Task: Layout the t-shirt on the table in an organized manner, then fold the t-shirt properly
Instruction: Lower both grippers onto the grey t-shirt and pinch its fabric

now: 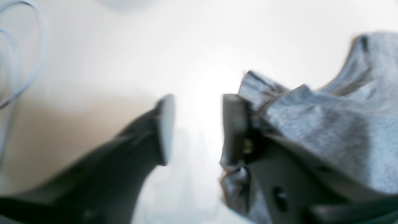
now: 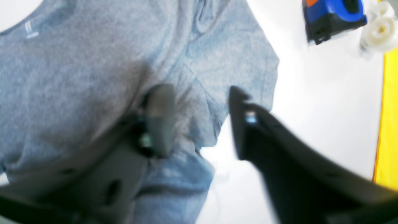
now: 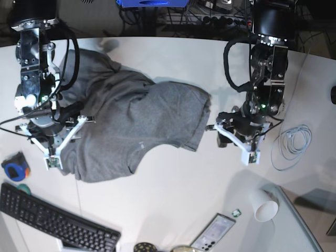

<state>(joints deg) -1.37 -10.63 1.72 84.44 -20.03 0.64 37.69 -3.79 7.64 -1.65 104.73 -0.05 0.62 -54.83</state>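
Both wrist views are pretty blurry. In the right wrist one, the blue thing [image 2: 334, 17] at the upper right is cut off by the top edge, and the t-shirt [image 2: 93, 77] runs off the left side.

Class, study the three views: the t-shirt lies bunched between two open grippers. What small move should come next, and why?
Probably move the left gripper over to the cloth's edge: the t-shirt lies rumpled on the table, and cloth sits below the right jaws. The left gripper stands open over bare table beside the hem.
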